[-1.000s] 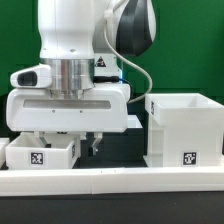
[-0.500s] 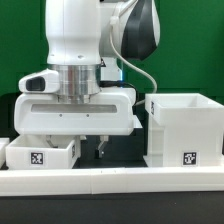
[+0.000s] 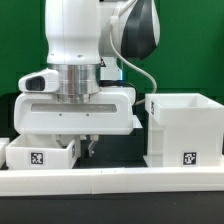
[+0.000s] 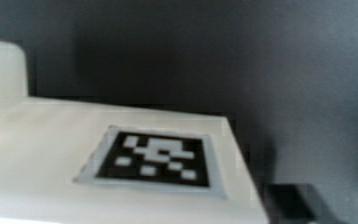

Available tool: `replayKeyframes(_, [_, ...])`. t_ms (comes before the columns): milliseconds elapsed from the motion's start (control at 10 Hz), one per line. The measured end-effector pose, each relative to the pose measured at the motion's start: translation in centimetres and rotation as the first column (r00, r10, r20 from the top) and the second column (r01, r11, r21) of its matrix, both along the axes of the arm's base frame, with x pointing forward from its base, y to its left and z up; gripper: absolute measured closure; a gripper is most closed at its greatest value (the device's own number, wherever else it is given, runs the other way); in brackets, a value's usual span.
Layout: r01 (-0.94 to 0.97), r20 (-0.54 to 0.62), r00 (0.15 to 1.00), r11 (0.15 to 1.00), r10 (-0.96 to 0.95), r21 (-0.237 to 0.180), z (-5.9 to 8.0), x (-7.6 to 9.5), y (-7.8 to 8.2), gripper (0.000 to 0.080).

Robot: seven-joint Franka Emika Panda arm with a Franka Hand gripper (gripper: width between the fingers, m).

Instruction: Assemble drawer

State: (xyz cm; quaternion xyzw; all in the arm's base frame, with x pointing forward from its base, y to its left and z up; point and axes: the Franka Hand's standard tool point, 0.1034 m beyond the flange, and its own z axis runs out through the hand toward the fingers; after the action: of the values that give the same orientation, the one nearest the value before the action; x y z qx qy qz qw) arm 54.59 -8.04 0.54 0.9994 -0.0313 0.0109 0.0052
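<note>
The drawer's large white casing (image 3: 183,128) stands at the exterior view's right, open side up, with a tag low on its front. One shallow white tray (image 3: 40,155) with a tag lies at the exterior view's left. My gripper (image 3: 82,148) hangs low over that tray's right wall. One dark finger (image 3: 91,147) shows just outside the wall; the other shows just inside it. The wrist view's lower left is filled by the tray's white surface and tag (image 4: 155,157), with one dark fingertip (image 4: 309,200) far off to one side, so the jaws stand apart. The second tray shows at the exterior view's far left edge.
The long low white border rail (image 3: 110,180) runs along the front of the black table. A green backdrop stands behind. The arm's wide white hand body (image 3: 75,108) hides the table's middle and comes close to the casing's left wall.
The arm shifted toward the exterior view's right a second ago and has held since. The outer finger has moved left, closer to the tray's right wall.
</note>
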Motion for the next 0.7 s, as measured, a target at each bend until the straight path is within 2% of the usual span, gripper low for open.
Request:
replayKeyframes(100, [0.000,0.000,1.000,1.000,0.000,0.000,-0.02,-0.01,0.00,0.0674])
replayKeyframes(200, [0.000,0.000,1.000,1.000,0.000,0.000,-0.02,-0.01,-0.01,0.0674])
replayKeyframes(300, [0.000,0.000,1.000,1.000,0.000,0.000,-0.03,-0.01,-0.01,0.0759])
replayKeyframes(700, [0.000,0.000,1.000,1.000,0.000,0.000,-0.03,-0.01,-0.01,0.0759])
